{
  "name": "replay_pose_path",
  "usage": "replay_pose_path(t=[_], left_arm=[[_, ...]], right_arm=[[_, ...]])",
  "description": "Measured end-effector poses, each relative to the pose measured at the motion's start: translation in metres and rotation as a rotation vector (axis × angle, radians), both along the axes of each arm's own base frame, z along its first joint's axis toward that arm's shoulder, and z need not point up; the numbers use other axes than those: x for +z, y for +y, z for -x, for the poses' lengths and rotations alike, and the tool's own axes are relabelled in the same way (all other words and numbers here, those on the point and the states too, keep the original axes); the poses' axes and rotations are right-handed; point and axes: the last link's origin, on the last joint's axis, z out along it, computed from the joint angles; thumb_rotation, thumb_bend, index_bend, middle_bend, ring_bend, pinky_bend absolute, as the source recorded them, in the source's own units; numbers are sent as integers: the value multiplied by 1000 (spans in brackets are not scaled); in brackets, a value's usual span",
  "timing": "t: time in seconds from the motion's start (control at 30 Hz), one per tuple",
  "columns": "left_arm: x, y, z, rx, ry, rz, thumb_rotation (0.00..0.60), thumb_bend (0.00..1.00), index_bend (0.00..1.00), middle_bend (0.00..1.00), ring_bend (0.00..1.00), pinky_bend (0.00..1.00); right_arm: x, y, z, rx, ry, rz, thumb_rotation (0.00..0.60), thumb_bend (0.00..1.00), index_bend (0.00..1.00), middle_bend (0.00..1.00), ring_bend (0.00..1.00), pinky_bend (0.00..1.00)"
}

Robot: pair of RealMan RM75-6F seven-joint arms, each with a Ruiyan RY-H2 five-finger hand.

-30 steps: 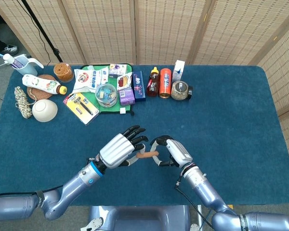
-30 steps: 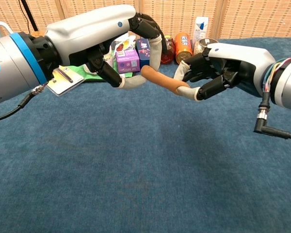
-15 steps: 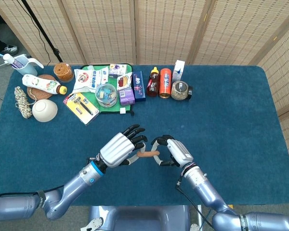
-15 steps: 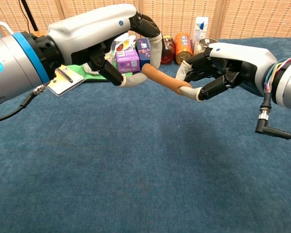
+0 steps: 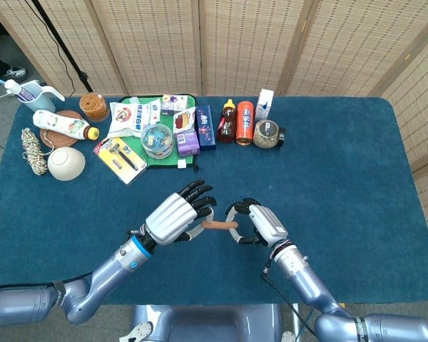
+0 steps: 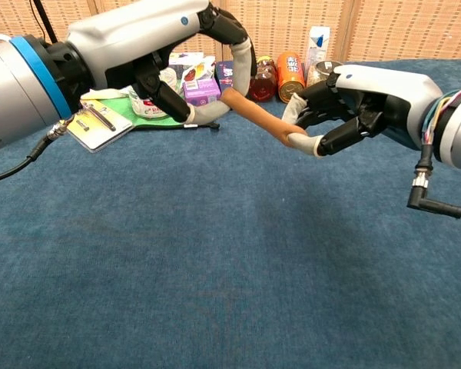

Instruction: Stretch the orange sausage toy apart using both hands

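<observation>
**Two robot hands hold sausage toy above blue table**

The left hand (image 6: 192,69) pinches one end of the orange sausage (image 6: 253,119) between thumb and curled fingers, while the right hand (image 6: 346,104) grips the other end the same way, its remaining fingers bent inward. The toy hangs in the air between the two hands, clear of the blue table (image 6: 215,269), and slopes down from the left hand toward the right in the chest view. From the head view the sausage (image 5: 217,225) appears as a short bar bridging the left hand (image 5: 172,218) and right hand (image 5: 260,224). Along the table's far edge sit a white bowl (image 5: 65,163), a coil of rope (image 5: 33,150), bottles (image 5: 235,122) and assorted small packages.
</observation>
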Motion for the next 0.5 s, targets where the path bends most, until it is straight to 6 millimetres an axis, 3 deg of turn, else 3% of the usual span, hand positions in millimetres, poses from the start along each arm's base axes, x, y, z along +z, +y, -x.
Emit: replay_pose_path(t=[0.5], left_arm=[[10,8,3,8,-12,-24,600,416,899,343,150,101]], right_arm=[[6,-6,16,-35,1,3,600,570,747,355,287,95]])
